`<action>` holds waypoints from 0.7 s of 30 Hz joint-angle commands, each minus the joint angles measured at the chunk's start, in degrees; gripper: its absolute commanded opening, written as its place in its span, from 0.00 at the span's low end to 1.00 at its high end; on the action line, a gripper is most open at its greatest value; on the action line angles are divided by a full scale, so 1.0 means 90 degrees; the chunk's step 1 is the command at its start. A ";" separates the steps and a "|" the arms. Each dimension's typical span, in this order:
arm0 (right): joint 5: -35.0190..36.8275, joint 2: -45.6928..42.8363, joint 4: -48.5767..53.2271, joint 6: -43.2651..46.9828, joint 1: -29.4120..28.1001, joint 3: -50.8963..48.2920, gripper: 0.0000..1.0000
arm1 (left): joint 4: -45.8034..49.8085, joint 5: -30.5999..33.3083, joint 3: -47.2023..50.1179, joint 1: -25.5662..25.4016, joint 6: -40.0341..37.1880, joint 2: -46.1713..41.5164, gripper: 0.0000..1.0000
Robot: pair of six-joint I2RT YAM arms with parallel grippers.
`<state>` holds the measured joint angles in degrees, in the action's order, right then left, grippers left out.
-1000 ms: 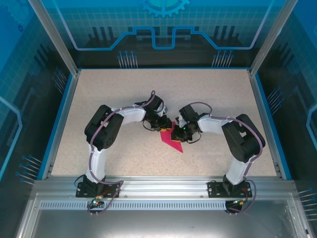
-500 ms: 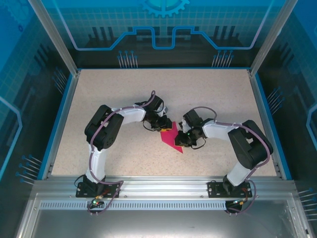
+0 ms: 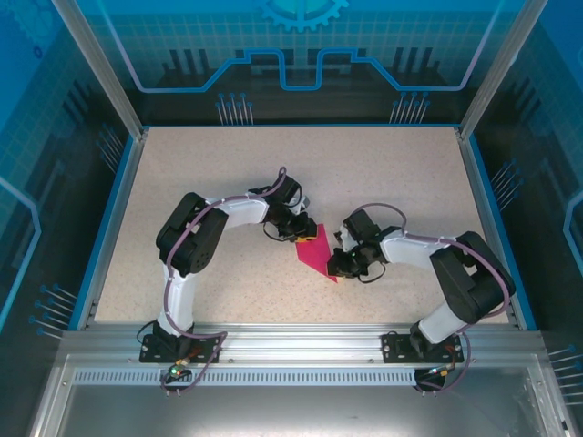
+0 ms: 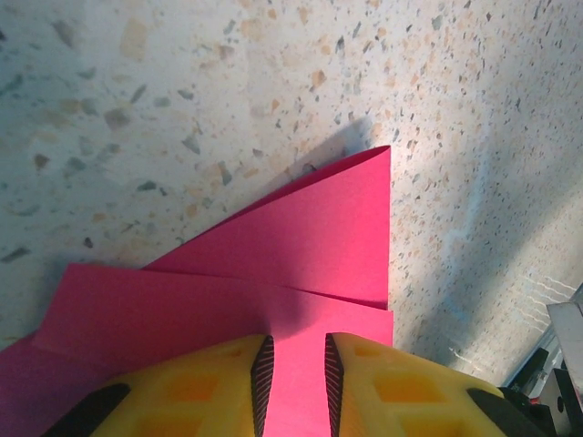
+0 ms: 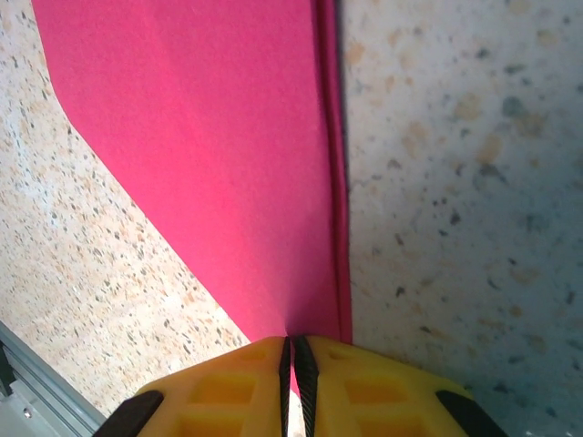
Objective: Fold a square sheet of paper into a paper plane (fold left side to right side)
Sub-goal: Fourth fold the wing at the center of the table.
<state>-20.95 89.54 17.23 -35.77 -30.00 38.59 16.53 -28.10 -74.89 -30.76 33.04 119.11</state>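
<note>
The magenta-pink sheet of paper point(image 3: 314, 252) lies on the table's middle, folded into a pointed wedge with overlapping flaps point(image 4: 301, 246). My left gripper point(image 3: 301, 231) stands over its far end. Its yellow fingers point(image 4: 219, 387) are a narrow gap apart, with flat paper showing between them point(image 4: 299, 382). My right gripper point(image 3: 343, 264) is at the paper's right edge near the near tip. Its jaws point(image 5: 293, 364) are pinched together where the folded edge point(image 5: 332, 182) narrows into them.
The speckled table point(image 3: 228, 173) is bounded by blue side rails point(image 3: 117, 209) and an aluminium front rail point(image 3: 291, 341). Both arms bend inward toward the middle, the left elbow point(image 3: 182, 241) and the right elbow point(image 3: 469, 273) standing out to the sides.
My right gripper has slid down and to the right along the paper's right edge, uncovering more of the sheet. The left gripper and the paper have stayed put.
</note>
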 commanded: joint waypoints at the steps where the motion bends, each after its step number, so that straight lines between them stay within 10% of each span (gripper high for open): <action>1: 0.0283 0.0022 0.1696 -0.0028 -0.0085 -0.0560 0.15 | 0.0232 0.0590 0.0104 0.0096 -0.0057 0.0301 0.28; 21: -0.0169 -0.1290 0.1753 0.0036 0.0118 0.0439 0.17 | 0.0233 0.0544 0.0080 0.0065 -0.0076 0.0235 0.28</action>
<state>-21.08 78.00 32.75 -34.92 -29.26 39.05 16.56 -28.12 -74.89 -30.76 33.01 119.11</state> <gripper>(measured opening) 0.173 0.281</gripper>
